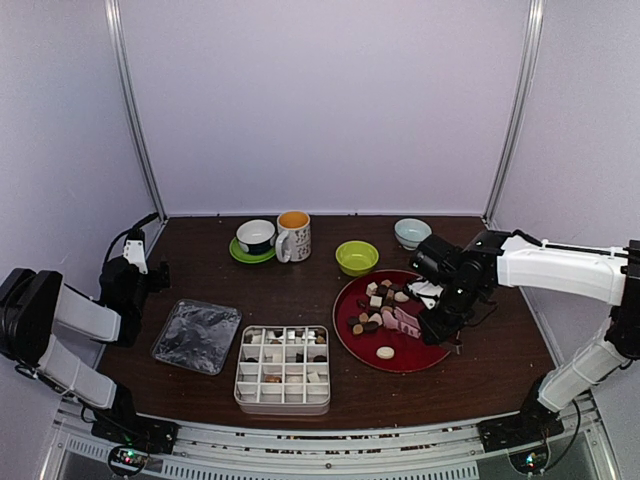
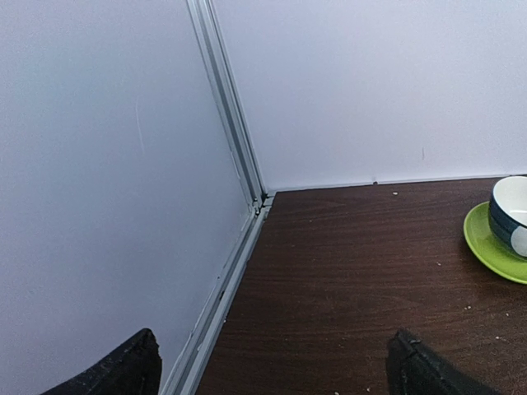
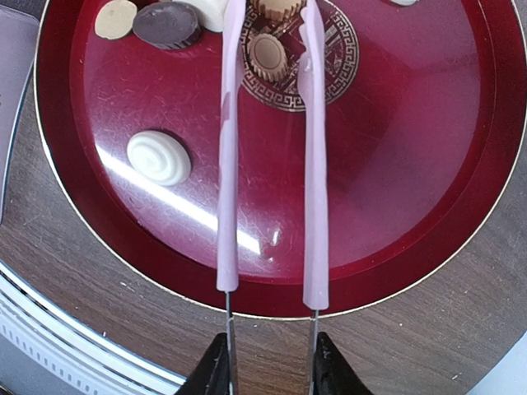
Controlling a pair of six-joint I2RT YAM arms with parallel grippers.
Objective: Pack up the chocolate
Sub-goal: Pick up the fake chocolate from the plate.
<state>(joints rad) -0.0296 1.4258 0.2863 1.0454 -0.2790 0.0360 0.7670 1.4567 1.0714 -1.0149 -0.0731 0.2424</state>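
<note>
Nearest, the divided box (image 1: 283,370) has some cells filled. Beyond it the right gripper (image 3: 270,366), jaws pinching the pink tongs (image 3: 229,164), straddles a ridged tan chocolate (image 3: 265,56) on the red plate (image 3: 412,206), so a pickup looks in hand. Next comes a firmer squeeze, then a lift. The left gripper (image 2: 272,370) hangs over the worktop (image 2: 346,271), jaws spread.

- Right gripper (image 1: 438,320) is reaching over the red plate (image 1: 425,352), gripping the pink tongs (image 1: 403,322) by their rear end.
- Tongs are pointing left toward the chocolate (image 1: 374,303), which is lying clustered on the plate's left half. One cream piece (image 1: 385,352) is lying apart near the front rim.
- Divided tray (image 1: 283,370) is sitting just left of the plate, with several cells holding pieces.
- Clear lid (image 1: 197,335) is lying beside the tray's left side.
- Left gripper (image 1: 137,262) is hanging by the left wall, well apart from the tray.
</note>
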